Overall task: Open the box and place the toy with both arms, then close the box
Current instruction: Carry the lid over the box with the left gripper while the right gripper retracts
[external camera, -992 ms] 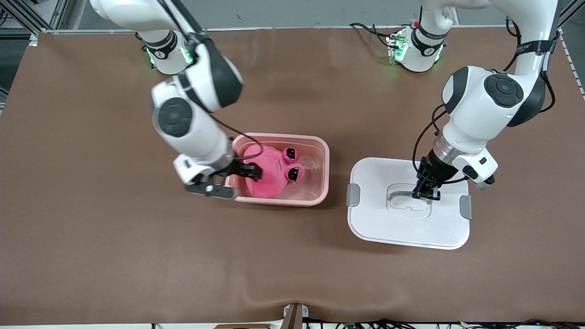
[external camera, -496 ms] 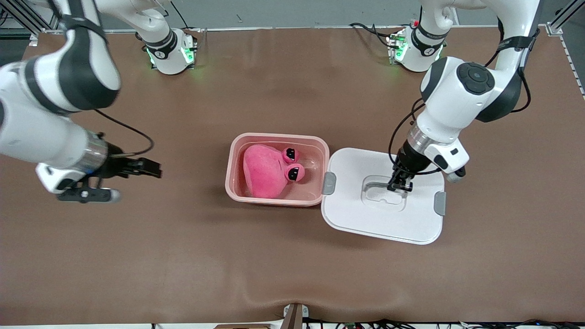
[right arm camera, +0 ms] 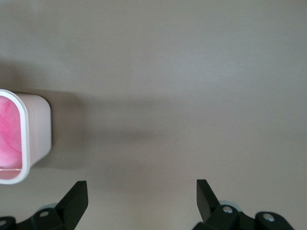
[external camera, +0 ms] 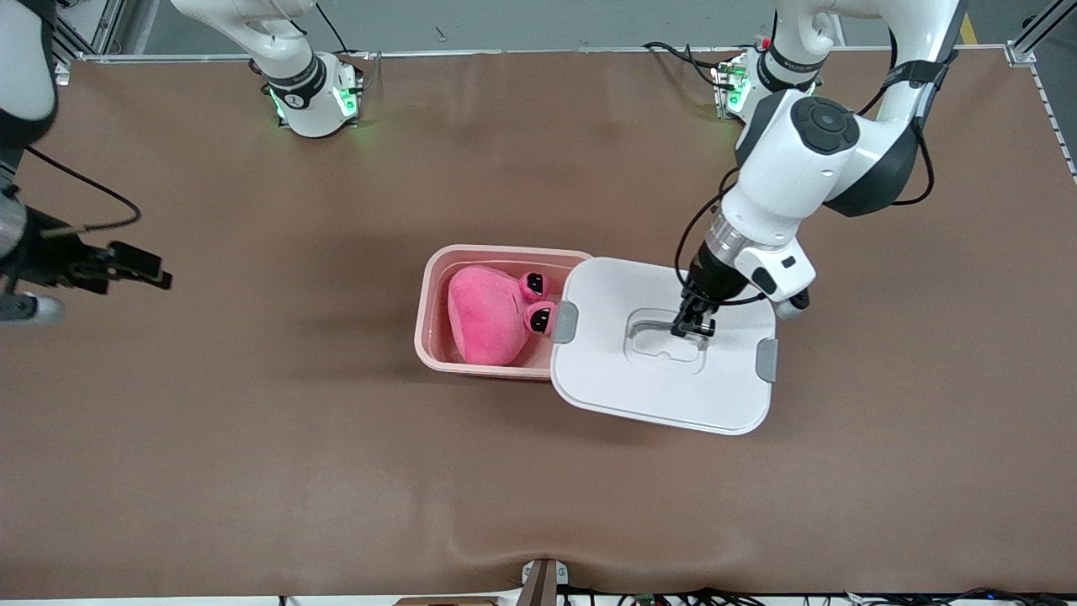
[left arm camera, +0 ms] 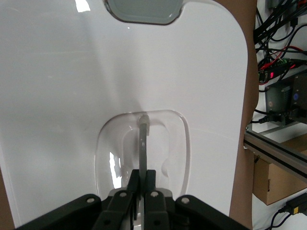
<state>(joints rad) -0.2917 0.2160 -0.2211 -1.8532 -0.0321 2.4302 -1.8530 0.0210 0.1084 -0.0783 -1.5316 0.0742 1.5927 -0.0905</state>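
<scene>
Over box (external camera: 437, 278), left pincer (external camera: 692, 326) clamping lid (external camera: 656, 396), toy (external camera: 488, 316) inside

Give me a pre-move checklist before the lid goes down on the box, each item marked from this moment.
1. Toy inside the box: ok.
2. Left tool shut on the lid handle: ok.
3. Lid centred over the box: not ok; it covers only the end toward the left arm.
4. Right tool open and away from the box, over bare table at the right arm's end: ok.
5. Toy fully below the rim: cannot tell.
6. Grey side clips free to latch: cannot tell.
</scene>
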